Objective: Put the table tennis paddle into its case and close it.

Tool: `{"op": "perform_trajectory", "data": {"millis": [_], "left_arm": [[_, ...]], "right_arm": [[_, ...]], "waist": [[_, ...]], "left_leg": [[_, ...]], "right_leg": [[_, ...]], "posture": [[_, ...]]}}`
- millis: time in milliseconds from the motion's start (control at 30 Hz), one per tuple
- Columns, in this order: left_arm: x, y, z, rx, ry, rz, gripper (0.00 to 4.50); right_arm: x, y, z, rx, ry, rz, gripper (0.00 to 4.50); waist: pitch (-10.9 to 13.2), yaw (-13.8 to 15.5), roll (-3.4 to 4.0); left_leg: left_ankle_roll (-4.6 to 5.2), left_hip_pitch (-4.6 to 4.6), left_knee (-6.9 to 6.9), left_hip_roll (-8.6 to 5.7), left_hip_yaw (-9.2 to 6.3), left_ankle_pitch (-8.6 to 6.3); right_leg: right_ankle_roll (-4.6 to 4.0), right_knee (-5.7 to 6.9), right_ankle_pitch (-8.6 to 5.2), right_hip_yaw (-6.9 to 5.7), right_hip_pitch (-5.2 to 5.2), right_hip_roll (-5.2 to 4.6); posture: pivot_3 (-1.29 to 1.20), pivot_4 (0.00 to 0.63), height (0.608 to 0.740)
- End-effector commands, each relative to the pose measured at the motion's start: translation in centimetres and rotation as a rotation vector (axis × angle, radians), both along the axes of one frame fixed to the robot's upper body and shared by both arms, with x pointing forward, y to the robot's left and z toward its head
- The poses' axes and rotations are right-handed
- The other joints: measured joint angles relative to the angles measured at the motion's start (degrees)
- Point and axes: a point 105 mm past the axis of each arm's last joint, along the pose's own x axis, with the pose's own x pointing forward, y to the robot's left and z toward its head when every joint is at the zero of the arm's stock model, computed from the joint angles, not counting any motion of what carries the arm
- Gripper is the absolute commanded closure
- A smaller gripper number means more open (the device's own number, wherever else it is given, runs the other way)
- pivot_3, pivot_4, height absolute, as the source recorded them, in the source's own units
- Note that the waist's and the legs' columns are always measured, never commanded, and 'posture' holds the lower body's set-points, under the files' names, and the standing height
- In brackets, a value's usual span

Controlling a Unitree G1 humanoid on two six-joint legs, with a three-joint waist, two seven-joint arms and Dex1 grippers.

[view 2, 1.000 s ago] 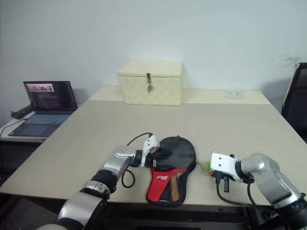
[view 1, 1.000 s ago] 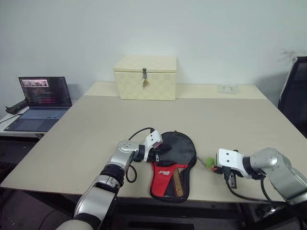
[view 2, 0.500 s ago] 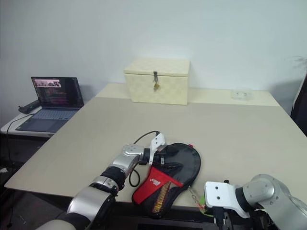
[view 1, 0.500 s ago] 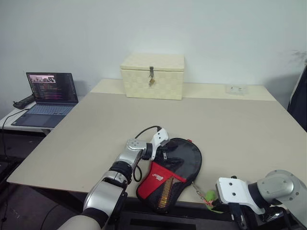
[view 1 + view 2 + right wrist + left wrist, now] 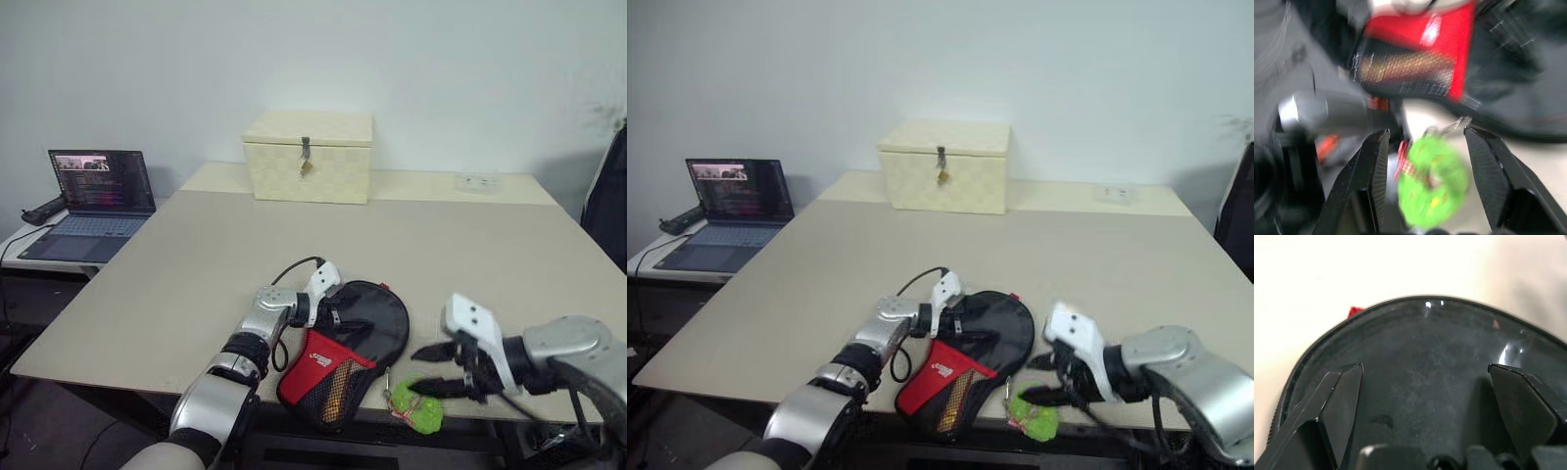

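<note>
The case [image 5: 377, 318], black with a red lower panel [image 5: 321, 358] and a mesh pocket, lies near the table's front edge, its narrow end poking over it. The table tennis paddle is hidden. My left gripper [image 5: 335, 315] is open, its fingers [image 5: 1342, 396] spread over the case's black face [image 5: 1425, 362]. My right gripper [image 5: 413, 372] hovers open to the right of the case, just above the front edge. The green pull [image 5: 419, 411] lies on the table's front edge, on its short chain, and also sits just beyond the open fingers [image 5: 1371, 166] as the green pull [image 5: 1432, 181].
A cream woven box with a metal latch [image 5: 309, 157] stands at the back of the table [image 5: 196, 255]. A laptop [image 5: 93, 196] is open on a side table to the left. A small white object [image 5: 474, 181] lies at the back right. A dark chair [image 5: 612, 196] is at the right edge.
The right gripper was shut on the green pull; it has risen, rolled and opened, and the pull now lies free. The case's narrow end swung left. The camera shifted.
</note>
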Motion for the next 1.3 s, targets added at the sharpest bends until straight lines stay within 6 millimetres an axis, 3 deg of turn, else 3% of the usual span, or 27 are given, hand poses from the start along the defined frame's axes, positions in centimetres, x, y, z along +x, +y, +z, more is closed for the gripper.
{"op": "perform_trajectory", "data": {"millis": [33,200,400,567,933,1200,1300], "left_arm": [[-0.5,1.4,3.2,-0.107,-0.057,-0.018,0.0],[-4.0,4.3,5.4,-0.158,-0.017,-0.106,0.0],[-6.6,8.4,5.5,-0.031,0.019,-0.08,0.0],[-7.9,10.1,5.6,0.007,0.038,-0.042,0.0],[-8.5,10.8,5.5,0.052,0.023,0.01,0.0],[-8.5,10.5,5.5,0.053,0.016,0.018,0.0],[-8.4,10.4,5.5,0.053,0.012,0.021,0.0]], "right_arm": [[3.9,-1.4,0.8,0.081,-0.03,-0.23,2.13],[8.2,-1.8,-0.2,0.142,-0.044,-0.444,2.13],[11.1,-1.9,-1.9,0.183,-0.014,-0.563,2.13],[11.6,-0.8,-3.1,0.209,0.018,-0.588,2.13],[11.0,1.5,-5.9,0.182,0.102,-0.586,2.13],[12.4,1.5,-5.0,0.175,0.074,-0.57,4.48],[13.7,1.9,-3.8,0.157,0.022,-0.528,4.48]], "waist": [[0.0,-0.45,0.0],[0.04,-1.46,0.05],[0.07,-1.7,0.11],[0.1,-1.61,0.14],[0.1,-1.63,0.14],[0.1,-1.65,0.15],[0.1,-2.02,0.15]], "left_leg": [[0.0,0.0,-0.02,0.05,0.0,0.0],[0.0,-0.1,-0.11,0.14,-0.03,0.01],[0.01,-0.12,-0.19,0.16,0.01,0.0],[0.01,-0.12,-0.2,0.17,0.05,0.0],[0.02,-0.18,-0.19,0.21,0.07,0.0],[0.02,-0.16,-0.17,0.23,0.11,0.0],[0.04,-0.09,-0.16,0.26,0.18,0.01]], "right_leg": [[-0.15,0.02,0.09,0.07,-0.05,-0.01],[-0.36,0.06,0.2,0.09,-0.22,0.0],[-0.41,0.06,0.17,0.13,-0.28,0.02],[-0.41,0.09,0.17,0.14,-0.31,0.03],[-0.42,0.11,0.18,0.15,-0.39,0.04],[-0.44,0.13,0.2,0.13,-0.39,0.06],[-0.46,0.16,0.21,0.18,-0.38,0.08]], "posture": [[0.0,0.15,0.74],[0.0,0.15,0.74],[0.0,0.15,0.74],[0.0,0.15,0.74],[0.0,0.15,0.74],[0.0,0.15,0.74],[0.0,0.15,0.74]]}}
